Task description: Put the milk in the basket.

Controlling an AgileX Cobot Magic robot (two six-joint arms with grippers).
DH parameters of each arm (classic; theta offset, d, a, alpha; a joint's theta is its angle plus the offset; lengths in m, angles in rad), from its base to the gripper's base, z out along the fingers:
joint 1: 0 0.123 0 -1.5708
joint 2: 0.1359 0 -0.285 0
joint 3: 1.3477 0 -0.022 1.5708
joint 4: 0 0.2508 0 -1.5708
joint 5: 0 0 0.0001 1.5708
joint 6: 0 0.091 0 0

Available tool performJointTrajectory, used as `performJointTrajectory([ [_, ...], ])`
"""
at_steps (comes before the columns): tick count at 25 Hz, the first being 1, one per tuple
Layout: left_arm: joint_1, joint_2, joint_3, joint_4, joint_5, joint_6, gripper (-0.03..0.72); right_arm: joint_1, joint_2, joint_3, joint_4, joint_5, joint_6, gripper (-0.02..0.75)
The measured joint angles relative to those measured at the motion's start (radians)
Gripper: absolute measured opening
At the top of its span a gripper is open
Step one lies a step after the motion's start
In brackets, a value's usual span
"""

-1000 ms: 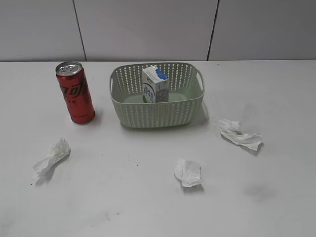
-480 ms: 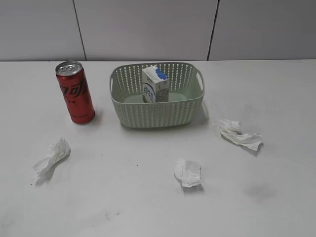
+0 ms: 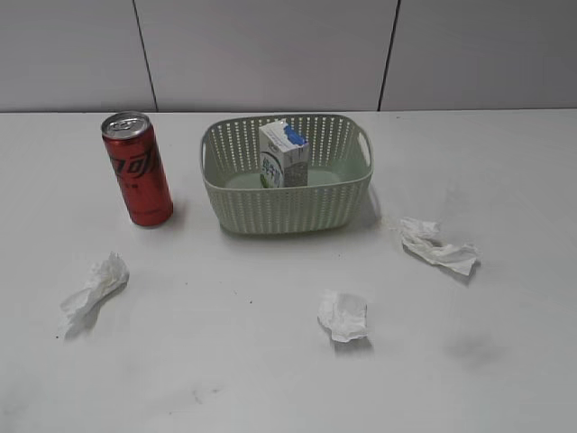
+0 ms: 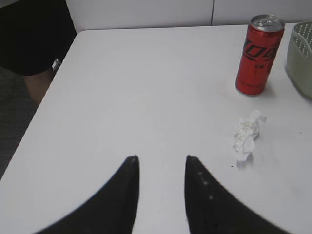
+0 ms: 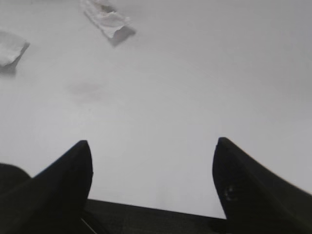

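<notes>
Milk carton [image 3: 284,155] stands upright inside the sage-green basket [image 3: 287,204], well ahead of both sets of jaws; placement step judged complete. Left gripper [image 4: 161,161]: jaws narrowly parted, empty, red soda can [image 4: 258,53] ahead to their right (paper wad [image 4: 247,135] nearer). Right gripper [image 5: 153,146]: jaws wide, empty, over bare worktop [image 5: 195,73]. Next move: probably none beyond parking both arms.

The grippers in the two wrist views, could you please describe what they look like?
Only the fingers show. The left gripper has two black, curved fingers tapering to points, one with small dimples along its inner edge. The right gripper has two similar black pointed fingers, one bearing a small round screw-like mark.
</notes>
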Motion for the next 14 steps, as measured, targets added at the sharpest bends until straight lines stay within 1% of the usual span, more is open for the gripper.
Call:
performJointTrajectory([
  [4,0.0,0.0,0.0,0.0,0.0,0.0,0.238,-0.158,-0.098,0.0,-0.001,0.0,0.007,0.594],
  [7,0.0,0.0,0.0,0.0,0.0,0.0,0.238,-0.244,-0.179,0.0,-0.001,0.0,0.008,0.594],
  [10,0.0,0.0,0.0,0.0,0.0,0.0,0.238,-0.278,-0.237,0.0,-0.001,0.001,0.013,0.594],
  [14,0.0,0.0,0.0,0.0,0.0,0.0,0.238,-0.283,-0.297,0.0,0.001,0.001,0.015,0.594],
])
